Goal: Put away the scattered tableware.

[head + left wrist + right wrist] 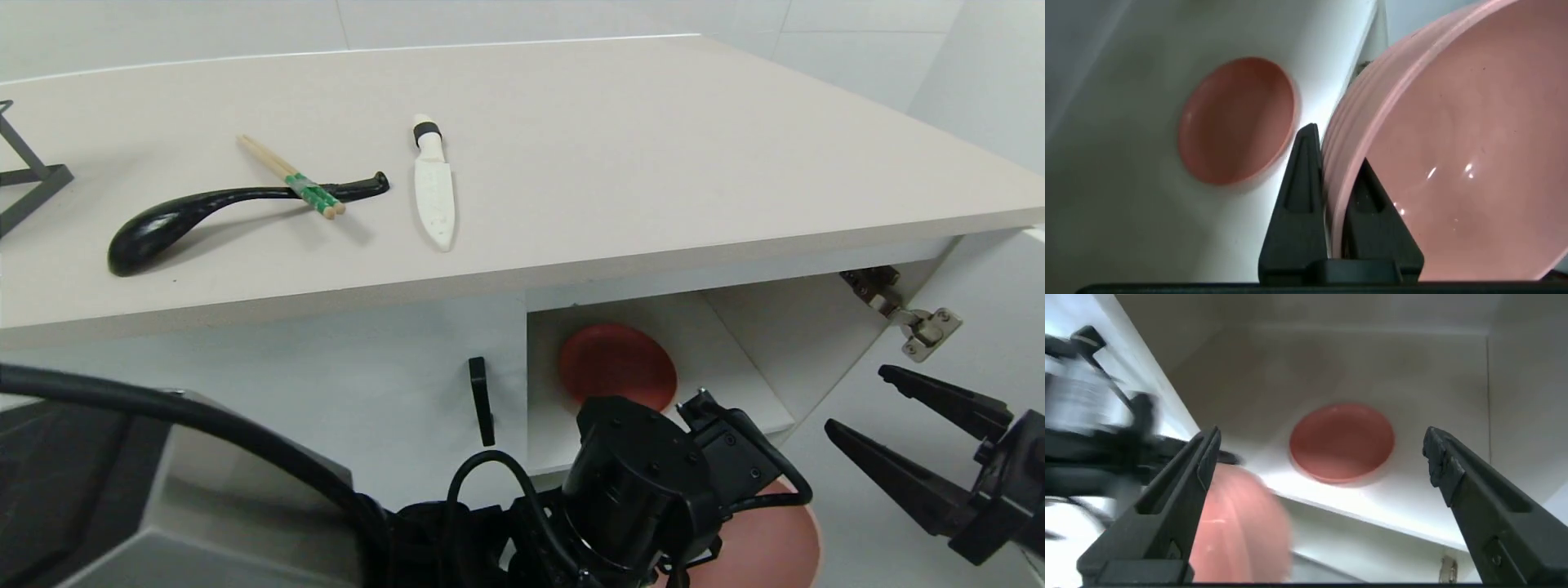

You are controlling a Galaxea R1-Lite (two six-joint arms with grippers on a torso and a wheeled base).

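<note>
The left hand (1335, 147) pinches the rim of the pink bowl (1454, 147) low in front of the open cabinet (816, 327), where a red plate (616, 363) lies on the shelf (735, 359). The right hand (856, 398) hangs spread beside it. Ladle (188, 216), chopsticks (290, 175) and knife (433, 192) lie on the surface (653, 147).

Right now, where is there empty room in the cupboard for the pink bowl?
The shelf is bare between the red plate and the cupboard's right wall. The counter is also bare from the white knife to its right edge. Crowded: the ladle and chopsticks, which cross, left of the knife.
</note>
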